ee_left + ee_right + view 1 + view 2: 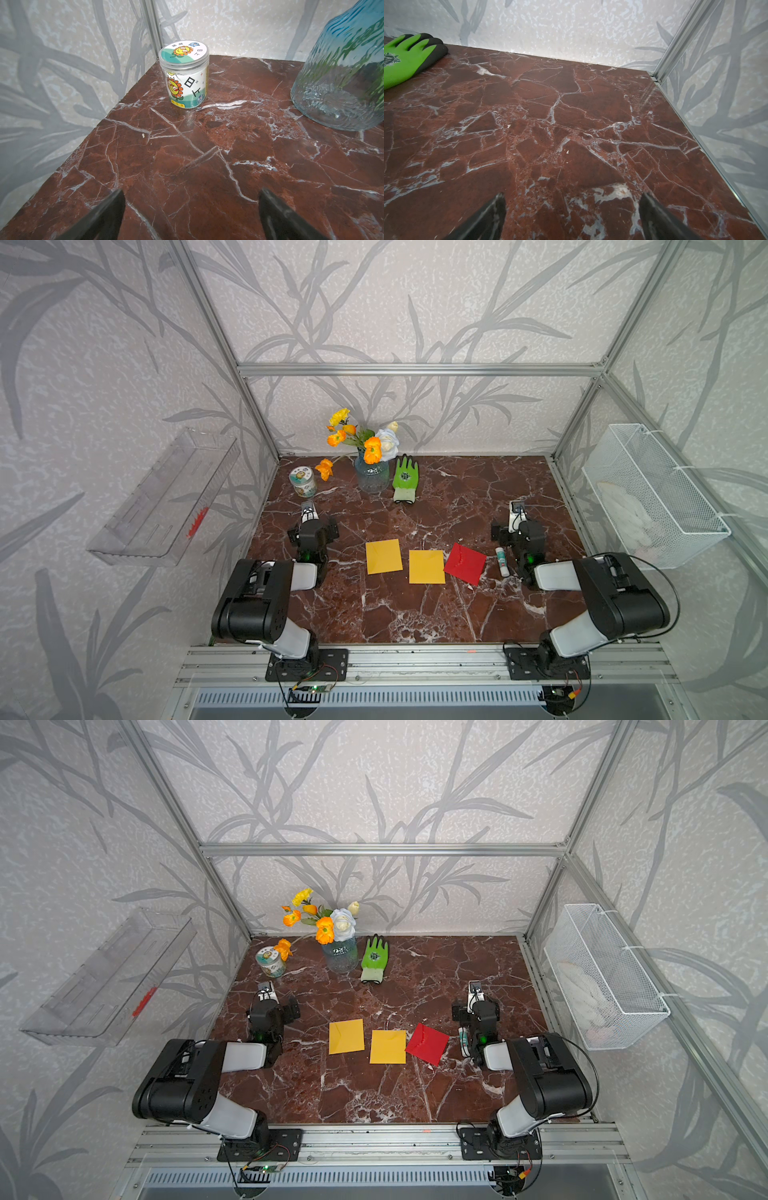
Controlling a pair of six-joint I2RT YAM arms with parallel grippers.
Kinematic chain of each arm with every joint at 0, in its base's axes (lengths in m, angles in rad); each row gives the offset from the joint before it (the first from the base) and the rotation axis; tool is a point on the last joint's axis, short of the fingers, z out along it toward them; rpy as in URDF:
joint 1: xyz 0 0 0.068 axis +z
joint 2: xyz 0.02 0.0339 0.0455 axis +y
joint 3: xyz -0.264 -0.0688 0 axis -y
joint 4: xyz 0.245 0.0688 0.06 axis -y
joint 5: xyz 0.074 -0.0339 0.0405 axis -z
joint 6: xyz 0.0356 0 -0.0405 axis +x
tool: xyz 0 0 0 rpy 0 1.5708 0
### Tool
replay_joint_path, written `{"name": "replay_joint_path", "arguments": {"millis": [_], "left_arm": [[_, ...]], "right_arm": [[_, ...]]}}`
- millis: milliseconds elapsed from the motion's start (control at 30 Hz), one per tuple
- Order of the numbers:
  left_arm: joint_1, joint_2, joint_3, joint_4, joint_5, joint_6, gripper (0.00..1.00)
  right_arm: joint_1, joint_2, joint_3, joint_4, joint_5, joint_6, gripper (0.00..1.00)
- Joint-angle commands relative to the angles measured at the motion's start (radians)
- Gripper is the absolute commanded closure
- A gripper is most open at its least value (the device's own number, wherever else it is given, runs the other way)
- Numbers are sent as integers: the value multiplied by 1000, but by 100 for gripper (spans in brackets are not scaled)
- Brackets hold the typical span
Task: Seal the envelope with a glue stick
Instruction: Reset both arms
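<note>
Three envelopes lie flat mid-table in both top views: two yellow envelopes (383,556) (427,567) and a red envelope (464,563) turned at an angle. The glue stick (502,561), white with green print, lies capped just right of the red one, close beside the right arm; that arm partly hides the glue stick (463,1039) in a top view. My left gripper (192,193) is open over bare marble, left of the envelopes, facing the jar. My right gripper (572,197) is open and empty, behind the glue stick. Neither wrist view shows envelopes or glue stick.
At the back stand a printed jar (302,482), a blue glass vase of flowers (371,475) and a green glove (405,479). A wire basket (654,493) hangs on the right wall, a clear shelf (166,497) on the left. Metal frame posts edge the table.
</note>
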Motion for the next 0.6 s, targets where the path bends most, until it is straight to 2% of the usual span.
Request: {"name": "replay_joint_path", "arguments": {"millis": [0,567], "left_arm": [[10,-7,10,1,-29,-12,0],[11,-7,9,4,-29,-11,0]], "right_arm": [[-4,-14,23,-30,16,8,1],[-11,-14,26,-38,2,13,1]]}}
